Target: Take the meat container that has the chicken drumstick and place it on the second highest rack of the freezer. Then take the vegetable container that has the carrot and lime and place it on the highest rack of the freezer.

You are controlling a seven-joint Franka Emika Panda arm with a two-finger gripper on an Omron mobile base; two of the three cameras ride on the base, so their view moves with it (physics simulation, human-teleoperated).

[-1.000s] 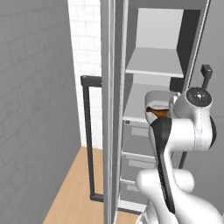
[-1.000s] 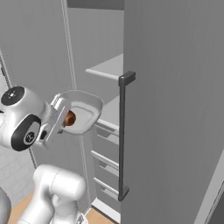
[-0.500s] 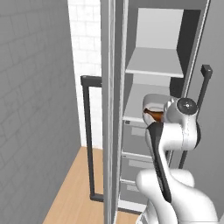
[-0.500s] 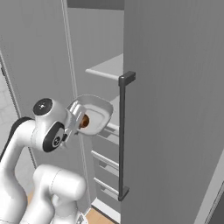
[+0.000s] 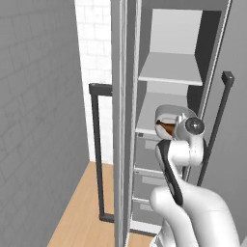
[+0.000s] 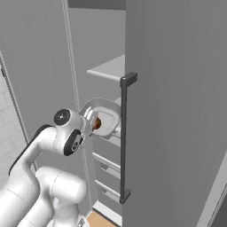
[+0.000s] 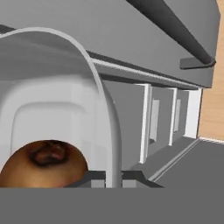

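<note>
I hold a pale grey meat container [image 5: 169,115], tipped on its side, by its rim. The glossy brown chicken drumstick [image 5: 165,128] lies inside it. My gripper [image 6: 90,124] is shut on the container [image 6: 106,116], whose drumstick [image 6: 96,123] shows at the opening. In the hand view the container's curved rim [image 7: 99,98] runs between my fingertips [image 7: 93,176], with the drumstick [image 7: 42,164] low at the left. The container hangs at the front of the freezer's second highest rack [image 5: 150,112], below the highest rack [image 5: 171,70]. The carrot and lime are out of view.
Grey drawers [image 5: 145,150] sit under the shelves. An open door with a dark bar handle [image 5: 218,126] stands close on the right, seen face-on with its handle [image 6: 123,138] in the right base view. Another door with a handle [image 5: 95,152] and a grey wall [image 5: 38,120] are on the left.
My arm has reached forward and the hand has turned, carrying the container from in front of the freezer opening to the edge of the lower shelf.
</note>
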